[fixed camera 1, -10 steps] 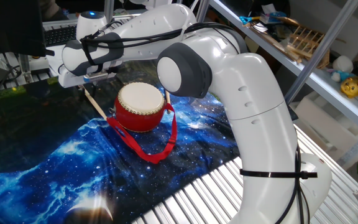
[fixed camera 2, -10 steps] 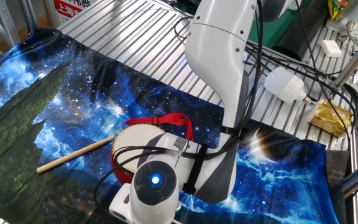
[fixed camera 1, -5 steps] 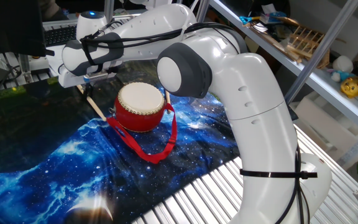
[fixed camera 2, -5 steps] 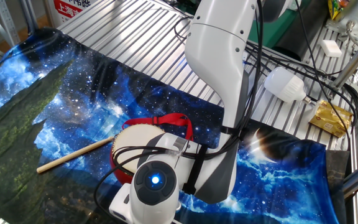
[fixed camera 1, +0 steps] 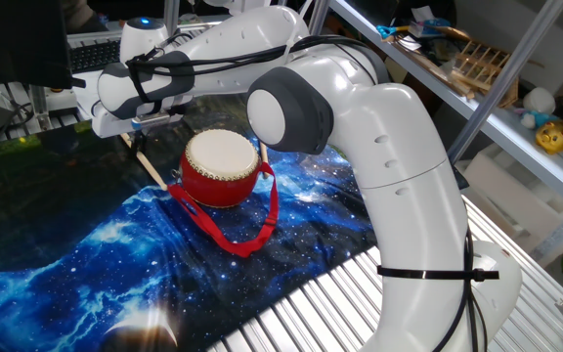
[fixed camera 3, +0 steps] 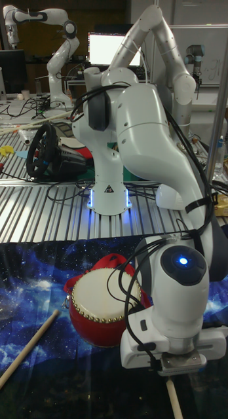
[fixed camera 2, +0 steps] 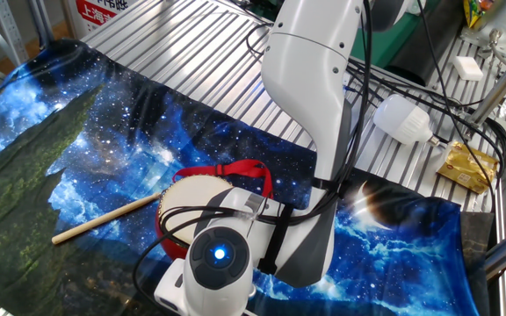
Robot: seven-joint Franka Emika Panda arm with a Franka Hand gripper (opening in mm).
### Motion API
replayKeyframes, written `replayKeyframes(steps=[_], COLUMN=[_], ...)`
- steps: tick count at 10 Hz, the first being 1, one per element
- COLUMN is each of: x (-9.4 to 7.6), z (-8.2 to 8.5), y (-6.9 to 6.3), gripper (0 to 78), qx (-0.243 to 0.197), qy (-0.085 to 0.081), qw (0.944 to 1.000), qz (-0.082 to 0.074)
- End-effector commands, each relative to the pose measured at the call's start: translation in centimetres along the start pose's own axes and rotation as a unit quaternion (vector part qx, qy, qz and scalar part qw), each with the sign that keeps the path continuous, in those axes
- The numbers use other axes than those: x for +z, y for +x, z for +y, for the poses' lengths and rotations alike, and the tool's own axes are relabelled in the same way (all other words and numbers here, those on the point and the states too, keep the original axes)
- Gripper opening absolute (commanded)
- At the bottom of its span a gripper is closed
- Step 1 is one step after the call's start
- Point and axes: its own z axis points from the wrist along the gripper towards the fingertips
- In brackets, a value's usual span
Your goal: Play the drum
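Note:
The drum (fixed camera 1: 221, 168), red-bodied with a cream skin, stands on the star-print cloth, and its red ribbon strap (fixed camera 1: 247, 235) loops toward the front. In the tall fixed view the drum (fixed camera 3: 101, 313) sits just left of my gripper (fixed camera 3: 171, 374). My gripper (fixed camera 1: 137, 125) hangs to the drum's left in one fixed view, shut on a thin wooden stick (fixed camera 1: 150, 163) that slants down beside the drum. A second stick (fixed camera 2: 104, 218) lies loose on the cloth. In the other fixed view my wrist covers much of the drum (fixed camera 2: 183, 200) and hides the fingers.
The galaxy cloth (fixed camera 1: 86, 264) lies over a ribbed metal table (fixed camera 2: 191, 44). A white bulb-shaped object (fixed camera 2: 402, 118) and a yellow packet (fixed camera 2: 464, 167) sit near the arm's base. A steering wheel (fixed camera 3: 43, 150) and cables lie behind. Shelving (fixed camera 1: 477, 108) stands at the right.

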Motion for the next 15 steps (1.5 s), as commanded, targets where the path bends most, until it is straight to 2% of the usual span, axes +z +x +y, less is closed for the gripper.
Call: replayKeyframes(steps=[1, 5, 9, 10, 11, 15], x=[-3.7, -4.6, -6.8, -6.9, -7.9, -10.2], z=[0.1, 0.1, -0.1, -0.1, -0.3, -0.7], y=[-0.2, -0.1, 0.2, 0.2, 0.4, 1.1], gripper=[1.2, 1.2, 1.2, 1.2, 1.2, 1.2], qx=[0.016, 0.029, 0.052, 0.052, 0.059, 0.062], qy=[0.007, 0.009, 0.009, 0.008, 0.008, 0.005], qw=[0.9998, 0.9995, 0.9986, 0.9985, 0.9981, 0.9978], qz=[0.013, 0.012, 0.012, 0.012, 0.013, 0.022])
